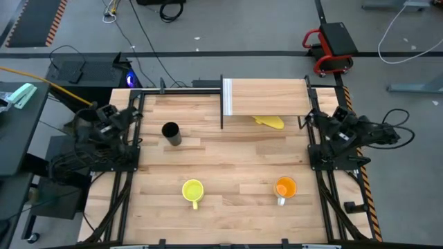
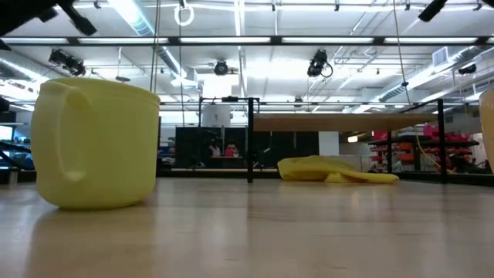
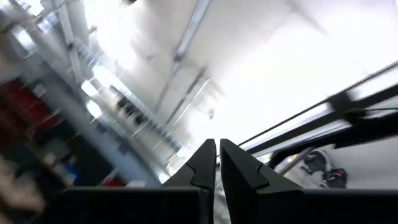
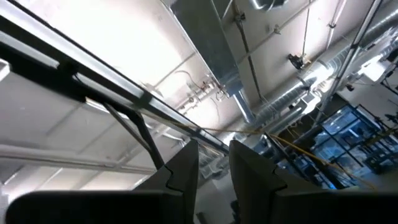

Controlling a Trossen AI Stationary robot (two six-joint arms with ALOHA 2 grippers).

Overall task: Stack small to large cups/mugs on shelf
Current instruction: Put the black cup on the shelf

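Note:
In the high view the tall black cup (image 1: 171,133) stands upright on the table's left half. The yellow mug (image 1: 192,191) and the orange mug (image 1: 285,187) stand on their bases near the near edge, handles pointing to that edge. The shelf (image 1: 266,97) stands on thin dark posts at the far edge. The low view shows the yellow mug (image 2: 96,147) close by and the shelf board (image 2: 347,122) edge-on; the black cup is hidden there. My left gripper (image 3: 217,155) and right gripper (image 4: 214,155) are folded back at the table's sides, pointing at the ceiling, fingers nearly together, touching nothing.
A flat yellow floppy object (image 1: 270,122) lies on the table partly under the shelf, and it also shows in the low view (image 2: 336,170). The arm bases (image 1: 111,128) (image 1: 339,135) sit at the left and right edges. Bare wood lies between the cups and the shelf.

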